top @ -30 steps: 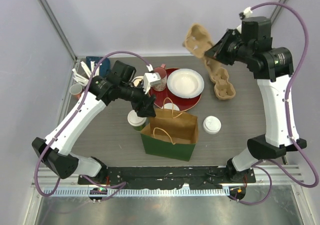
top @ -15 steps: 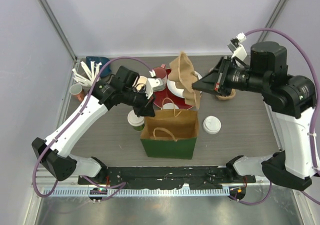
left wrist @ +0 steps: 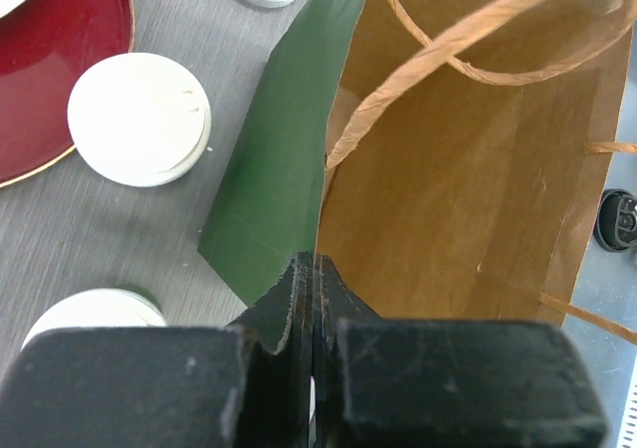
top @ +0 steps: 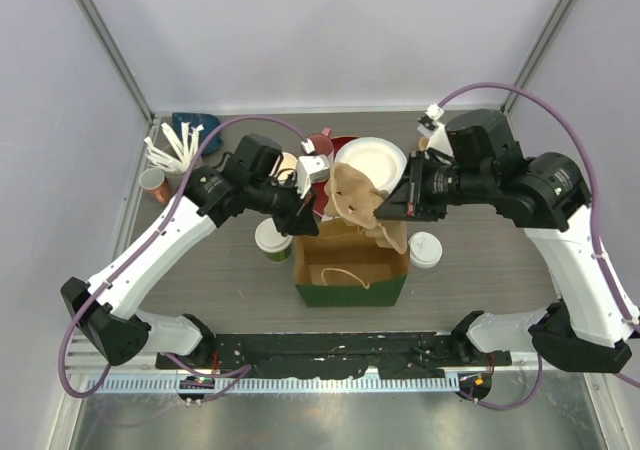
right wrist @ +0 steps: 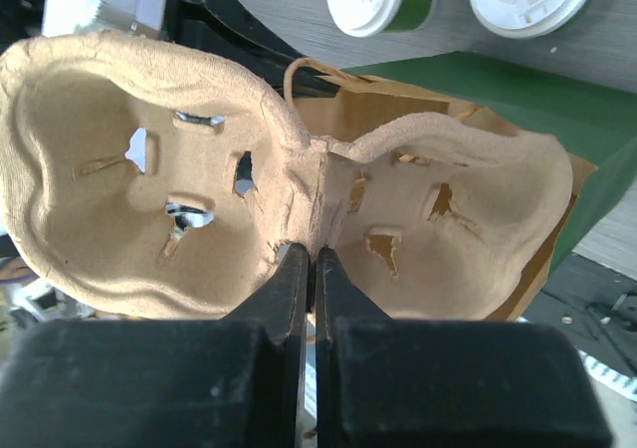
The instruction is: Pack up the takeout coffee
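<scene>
Well, the takeout cups are light and thin-walled, I judge: squeeze hard and the paper buckles or the lid pops. The place to take them is around the body just under the stiff rim, kept upright. One lidded cup [top: 272, 238] stands on the table [top: 470, 280] just left of the green paper bag [top: 350, 290], and a low white lid lies just right of it; neither is packed yet. My left pincer [left wrist: 314, 269] is closed to a sliver on the bag's rim at its far left corner, holding the mouth open. My right pincer [right wrist: 309, 254] is clamped on the centre ridge of the pulp cup carrier [right wrist: 149, 169], which hangs tilted over the bag's far edge.
</scene>
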You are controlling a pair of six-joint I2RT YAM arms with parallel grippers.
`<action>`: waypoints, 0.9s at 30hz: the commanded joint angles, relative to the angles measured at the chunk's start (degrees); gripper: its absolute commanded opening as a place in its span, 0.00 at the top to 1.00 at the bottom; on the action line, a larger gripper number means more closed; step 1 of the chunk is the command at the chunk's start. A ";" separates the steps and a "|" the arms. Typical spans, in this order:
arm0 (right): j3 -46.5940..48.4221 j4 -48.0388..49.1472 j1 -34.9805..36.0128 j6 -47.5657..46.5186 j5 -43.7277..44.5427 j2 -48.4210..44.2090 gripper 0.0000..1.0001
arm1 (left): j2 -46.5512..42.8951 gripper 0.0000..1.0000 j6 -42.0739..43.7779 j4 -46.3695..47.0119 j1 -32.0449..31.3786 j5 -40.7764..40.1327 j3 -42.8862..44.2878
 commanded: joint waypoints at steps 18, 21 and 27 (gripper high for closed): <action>-6.12 -7.66 21.24 0.15 26.70 5.22 0.99 | 2.37 1.00 -2.42 -2.63 -0.17 2.08 4.36; -7.88 -7.74 21.24 1.47 28.10 5.93 0.99 | 2.37 1.00 0.93 -4.92 -0.26 1.73 4.97; -12.97 -7.83 21.24 0.25 29.43 5.93 0.99 | 2.19 1.00 7.35 -8.08 -0.17 1.21 6.47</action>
